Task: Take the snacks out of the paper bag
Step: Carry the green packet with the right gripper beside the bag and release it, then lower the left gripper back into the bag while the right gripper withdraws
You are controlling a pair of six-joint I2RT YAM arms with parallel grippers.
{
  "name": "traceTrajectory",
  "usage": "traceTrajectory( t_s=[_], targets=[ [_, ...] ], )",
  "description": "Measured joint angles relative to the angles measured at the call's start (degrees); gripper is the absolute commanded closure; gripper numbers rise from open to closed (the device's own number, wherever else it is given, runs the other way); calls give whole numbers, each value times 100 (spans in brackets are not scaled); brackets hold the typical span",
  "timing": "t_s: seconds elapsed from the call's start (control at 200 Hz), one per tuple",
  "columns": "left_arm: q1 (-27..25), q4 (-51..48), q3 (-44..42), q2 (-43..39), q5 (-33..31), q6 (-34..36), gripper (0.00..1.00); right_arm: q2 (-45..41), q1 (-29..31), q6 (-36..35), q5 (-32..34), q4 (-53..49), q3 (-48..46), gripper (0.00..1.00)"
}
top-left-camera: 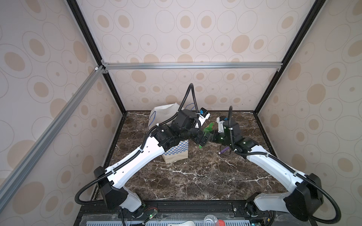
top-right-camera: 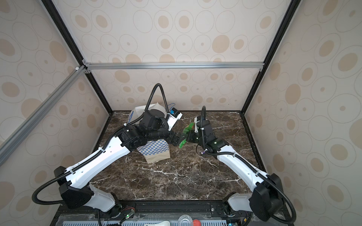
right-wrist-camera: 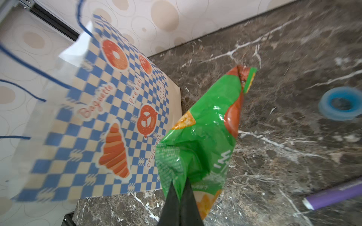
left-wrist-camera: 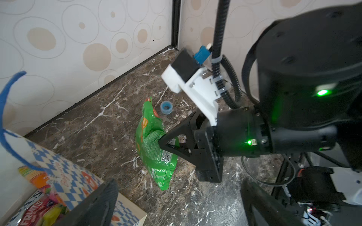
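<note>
Inside paper bag (left-wrist-camera: 78, 182), L wrist view only: snacks (left-wrist-camera: 33, 211).

1. Dark brown marble-pattern tabletop (top-left-camera: 186, 180) with white veining; it fills the enclosure floor.
2. Slim purple pen (right-wrist-camera: 333, 194) with a white tip, lying flat on the marble; in a top view only a short end (top-left-camera: 223, 151) shows.
3. Small round blue tape roll (right-wrist-camera: 340, 103), lying flat with its hole upward, well apart from the pen; also seen at (left-wrist-camera: 166, 107).
4. Cream wallpaper panels (top-left-camera: 195, 39) with tan ovals.
5. Silver aluminium crossbar (top-left-camera: 192, 65) running horizontally across the back wall.
</note>
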Motion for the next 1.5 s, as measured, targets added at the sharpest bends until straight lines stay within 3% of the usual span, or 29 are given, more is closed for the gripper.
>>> traceTrajectory(
  t_s=[0.42,0.52,0.675,0.92,1.075,1.22,1.375,1.5],
  targets=[
    [-2,-887,238,433,-737,151,2,1298,-691,673,-494,1434,-870,99],
    [-2,-903,334,533,-861,168,2,1440,-914,874,-675,1690,-1202,72],
    [-2,-898,415,579,-966,184,2,1464,-1012,940,-800,1687,-1447,56],
    [-2,-730,793,616,-1045,188,2,870,-1071,765,-479,1069,-1438,14],
    [17,-533,905,605,-1401,136,2,-118,-1064,503,-111,507,-1285,12],
    [254,-197,914,470,-1906,-118,5,-671,-901,234,-195,109,-608,12],
    [1141,247,914,249,-2039,-531,7,-872,-341,-160,-315,-229,282,13],
    [1917,415,968,271,-2059,-876,15,-898,131,-527,-332,-529,828,13]
  ],
)
